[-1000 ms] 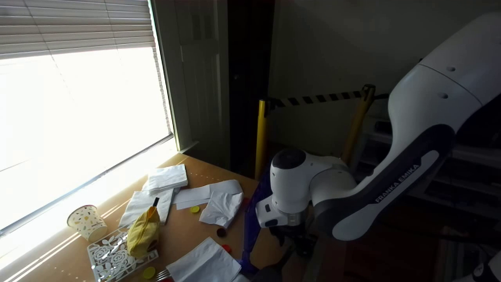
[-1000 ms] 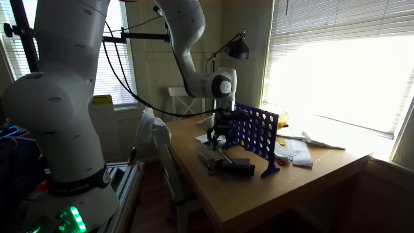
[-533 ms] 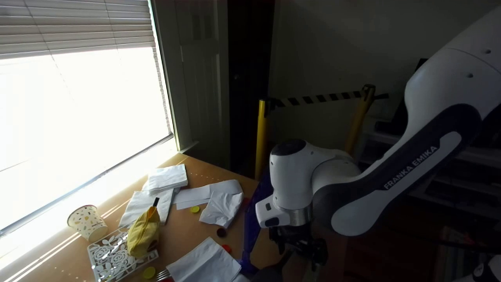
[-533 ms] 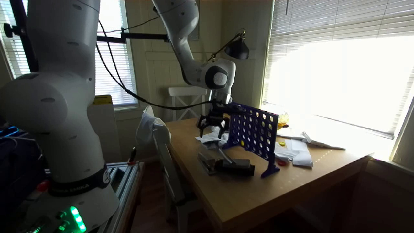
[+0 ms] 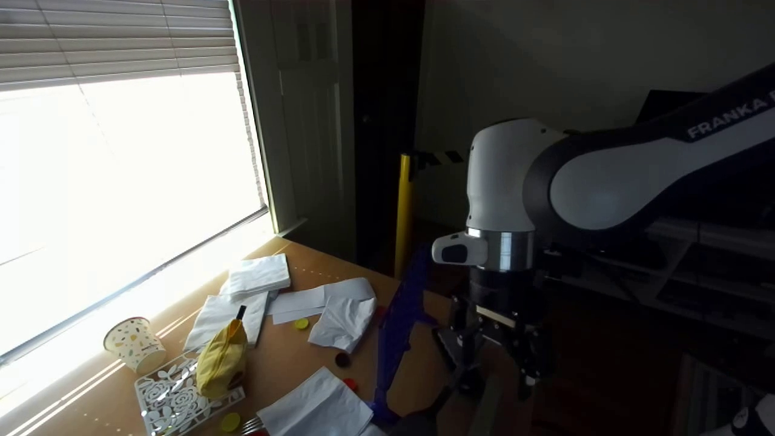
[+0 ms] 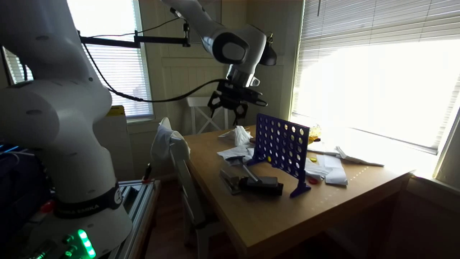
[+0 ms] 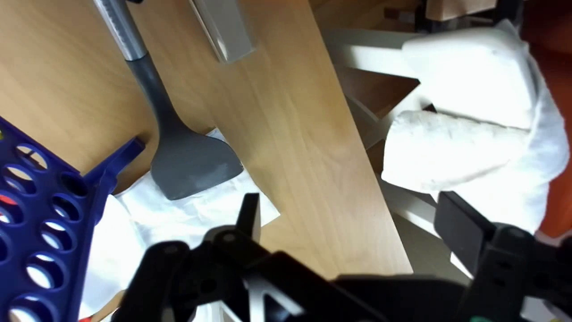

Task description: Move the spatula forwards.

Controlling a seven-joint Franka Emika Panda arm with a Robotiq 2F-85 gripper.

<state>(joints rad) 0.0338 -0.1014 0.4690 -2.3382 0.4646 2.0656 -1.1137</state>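
The dark-grey, flat-bladed spatula (image 7: 190,158) is on the brown wooden table (image 7: 313,179), its blade over a white paper napkin (image 7: 201,214), beside the purple plastic grid (image 7: 33,225) with round holes. Higher up, the black gripper (image 6: 223,119) has its jaws wide apart.

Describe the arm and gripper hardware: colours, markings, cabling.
Franka Emika Panda arm: white, rounded links, dark panels, pale "FRANKA" lettering cropped by the frame, silver wrist collar. Green lights on its white base. Robotiq gripper: black, two angular, jointed fingers. A black cable runs to the gripper end.
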